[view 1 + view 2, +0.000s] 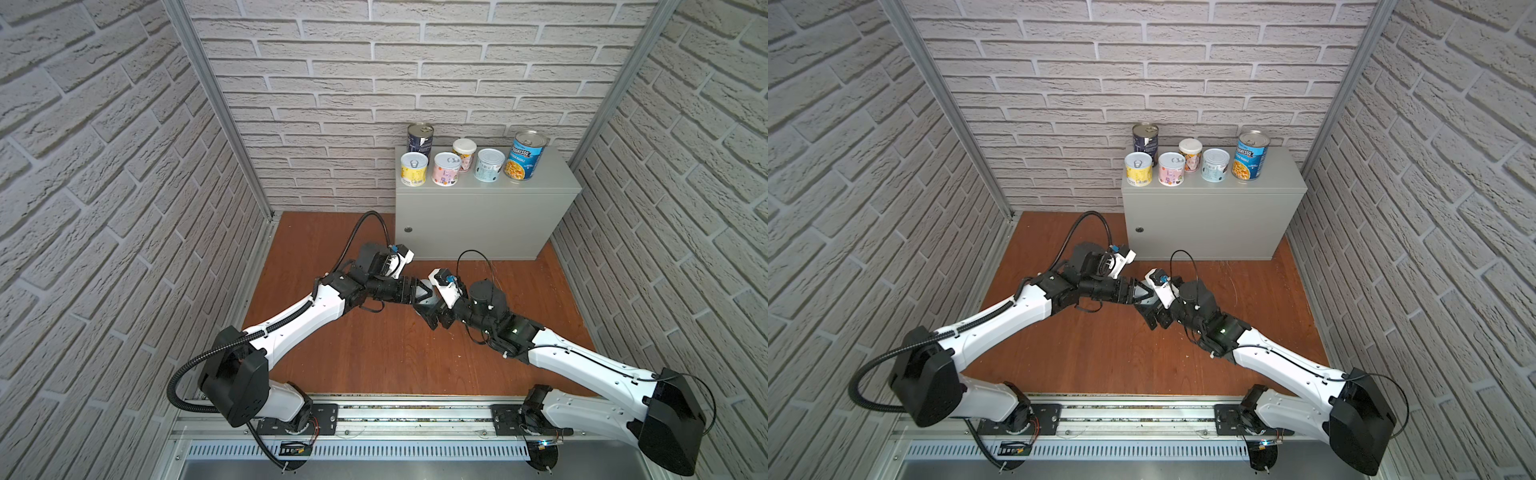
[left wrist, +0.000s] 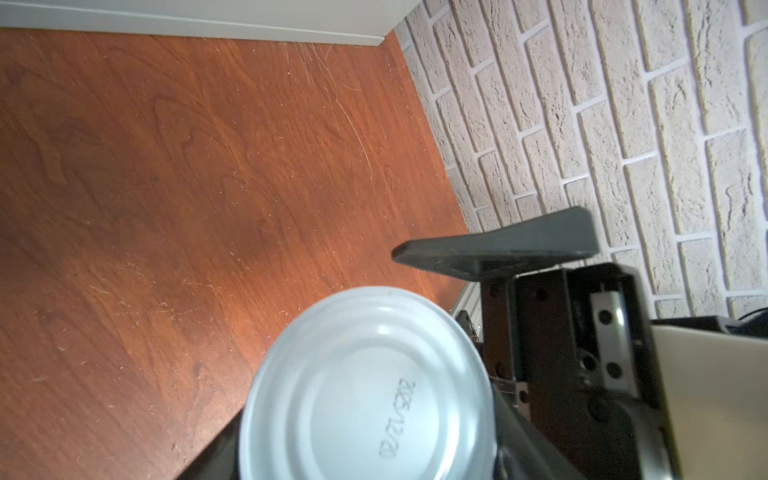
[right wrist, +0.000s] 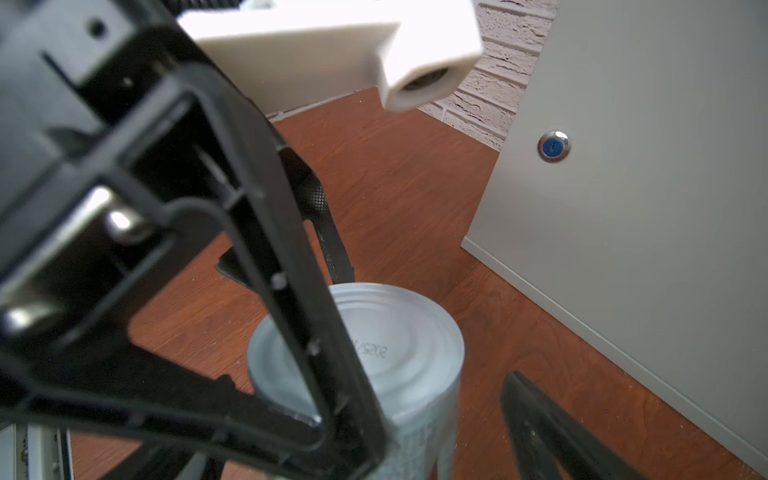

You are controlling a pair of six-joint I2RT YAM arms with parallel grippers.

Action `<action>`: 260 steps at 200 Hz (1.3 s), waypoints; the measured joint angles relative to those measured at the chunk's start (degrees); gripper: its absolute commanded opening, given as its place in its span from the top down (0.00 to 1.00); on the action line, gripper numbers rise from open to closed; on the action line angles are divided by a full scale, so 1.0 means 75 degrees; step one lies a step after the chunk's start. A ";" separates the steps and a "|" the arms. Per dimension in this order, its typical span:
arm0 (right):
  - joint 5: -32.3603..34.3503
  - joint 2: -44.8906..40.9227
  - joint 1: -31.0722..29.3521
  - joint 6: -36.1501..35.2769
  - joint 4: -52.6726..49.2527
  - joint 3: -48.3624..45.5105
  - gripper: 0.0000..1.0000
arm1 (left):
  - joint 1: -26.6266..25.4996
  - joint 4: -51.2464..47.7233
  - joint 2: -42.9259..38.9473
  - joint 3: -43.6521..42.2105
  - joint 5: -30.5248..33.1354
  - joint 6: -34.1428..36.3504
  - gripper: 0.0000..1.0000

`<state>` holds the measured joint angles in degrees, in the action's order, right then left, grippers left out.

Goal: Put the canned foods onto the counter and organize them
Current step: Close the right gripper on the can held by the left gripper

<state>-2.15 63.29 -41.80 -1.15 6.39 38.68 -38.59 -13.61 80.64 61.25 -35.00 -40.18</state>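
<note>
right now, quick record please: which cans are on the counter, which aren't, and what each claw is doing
counter: grey cabinet
on it, upright: navy can, yellow can, pink can, peach can, teal can, Progresso can
not yet placed: held can, low in front of the counter
left claw: shut on held can
right claw: open, close beside held can

From the left wrist, your can (image 2: 365,386) shows only one end, cut by the frame edge, its label hidden. In both top views the left tool (image 1: 420,292) and right tool (image 1: 429,313) hide it.
</note>
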 measured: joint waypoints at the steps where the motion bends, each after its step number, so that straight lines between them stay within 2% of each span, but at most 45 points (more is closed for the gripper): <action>1: 0.0000 0.0006 0.0000 -0.0003 0.0000 0.0000 0.01 | 0.0000 0.0003 -0.0006 0.0000 0.0000 0.0000 0.52; 141: 0.0160 0.0388 -0.0006 0.0006 0.0224 0.0076 0.08 | -0.0009 0.0667 -0.0093 -0.0178 -0.0440 -0.0571 0.52; 213: 0.0306 0.0399 -0.0035 0.0070 0.0498 0.0032 0.30 | -0.0009 0.1026 -0.0090 -0.0271 -0.0481 -0.0807 0.50; 232: 0.0309 0.0399 -0.0041 0.0085 0.0516 0.0015 0.34 | -0.0009 0.1067 -0.0090 -0.0306 -0.0484 -0.0822 0.43; 247: 0.0315 0.0399 -0.0041 0.0099 0.0525 0.0012 0.35 | -0.0009 0.1075 -0.0090 -0.0309 -0.0478 -0.0825 0.26; 255: 0.0318 0.0399 -0.0041 0.0102 0.0527 0.0012 0.36 | -0.0009 0.1078 -0.0090 -0.0309 -0.0475 -0.0825 0.13; 260: 0.0323 0.0399 -0.0041 0.0099 0.0527 0.0012 0.36 | -0.0006 0.1081 -0.0087 -0.0309 -0.0475 -0.0813 0.10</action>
<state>0.27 66.28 -42.11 -0.40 10.35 38.76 -38.63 -5.50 79.99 58.94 -38.57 -46.28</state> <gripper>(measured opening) 0.760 0.789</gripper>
